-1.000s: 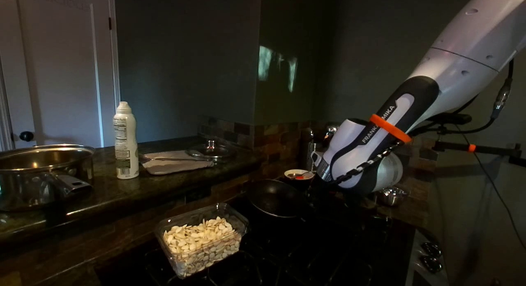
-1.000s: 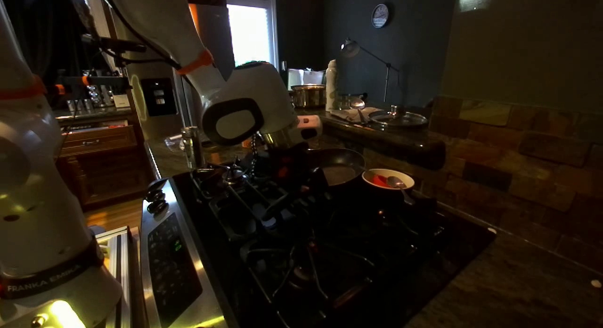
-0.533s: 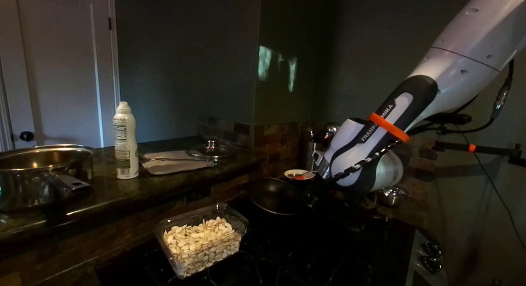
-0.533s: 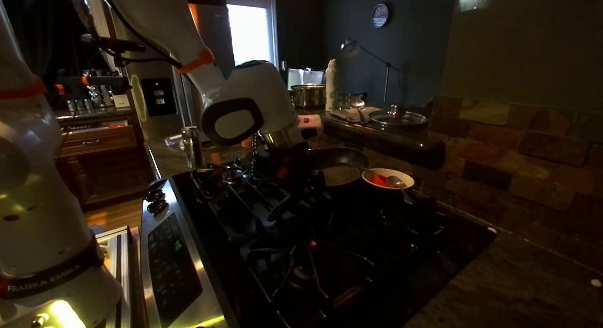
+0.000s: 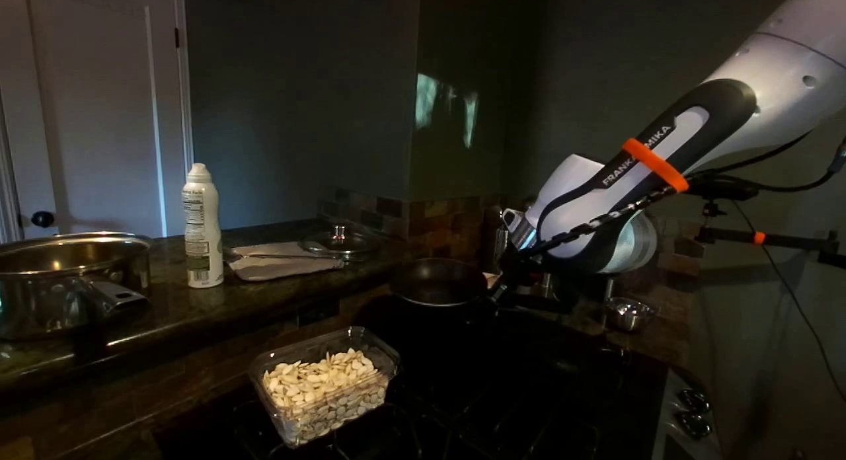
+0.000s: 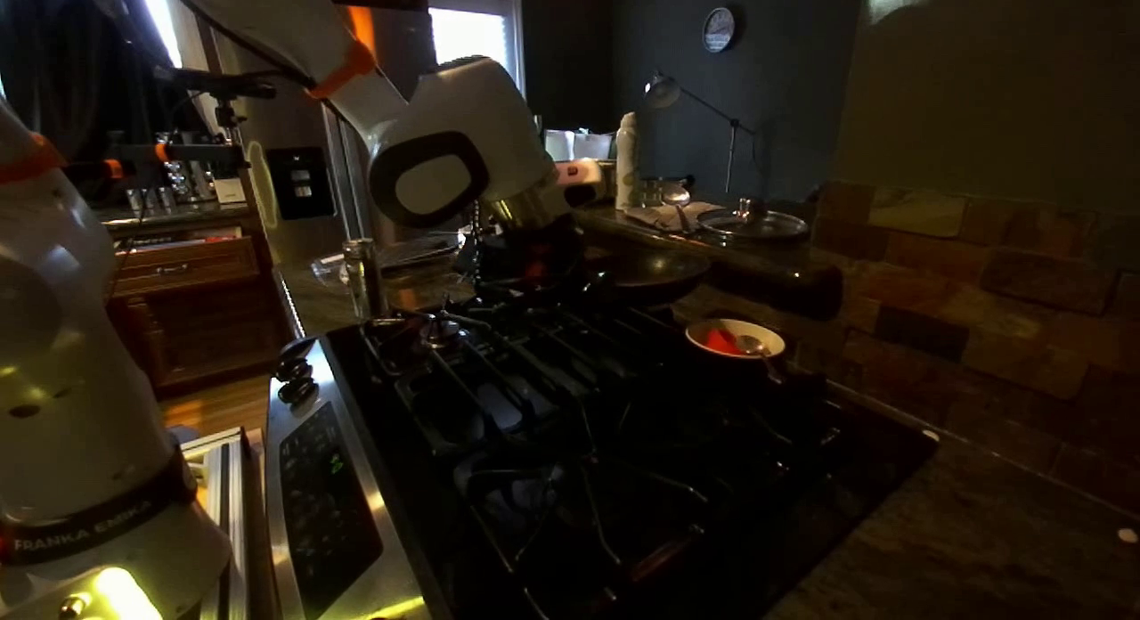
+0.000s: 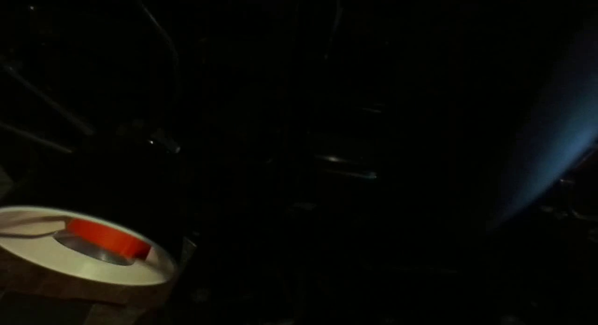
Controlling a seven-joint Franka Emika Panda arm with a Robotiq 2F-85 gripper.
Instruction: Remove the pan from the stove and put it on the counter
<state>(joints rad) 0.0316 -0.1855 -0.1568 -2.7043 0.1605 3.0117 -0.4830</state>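
The dark round pan point(image 5: 439, 287) is raised above the black stove point(image 6: 659, 460), roughly level in both exterior views. My gripper point(image 5: 497, 300) is shut on the pan at its handle side; the fingertips are too dark to make out separately. In an exterior view the pan point(image 6: 659, 274) sticks out to the right of the dark gripper point(image 6: 592, 286). The wrist view is almost black around the jaws, so the grip itself is hidden there. Left of the pan runs the dark stone counter point(image 5: 264, 298), a raised ledge also seen as the counter point(image 6: 748, 264) in an exterior view.
A white bowl point(image 6: 735, 338) with a red thing and spoon sits behind the stove's burners. A clear box of seeds point(image 5: 324, 387) stands on the stove. Along the counter are a steel pot point(image 5: 73, 281), a white spray bottle point(image 5: 201, 229), a cloth point(image 5: 284, 262) and a glass lid point(image 5: 339, 243).
The gripper has closed on the pan. Arm and pan have risen together off the stove, and the pan now partly covers the white bowl in an exterior view.
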